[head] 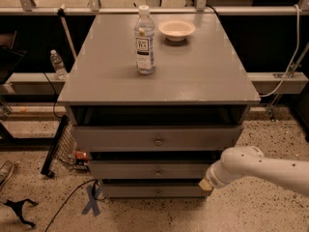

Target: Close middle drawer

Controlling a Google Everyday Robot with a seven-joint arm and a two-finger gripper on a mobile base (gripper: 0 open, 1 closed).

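The gripper [207, 183] is seemingly just off the right end of the middle drawer [126, 170], which is jutting out slightly. Whether it is gripping anything I cannot tell. The next move is pushing straight inward.

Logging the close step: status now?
White arm's tool low, at right end of the wide grey wooden middle drawer. Drawer looks partly out, dark gap above. Nothing seen blocking it.

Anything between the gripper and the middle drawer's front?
Nothing: in the camera view the gripper sits at the lower right end of the middle drawer, with no object between them.
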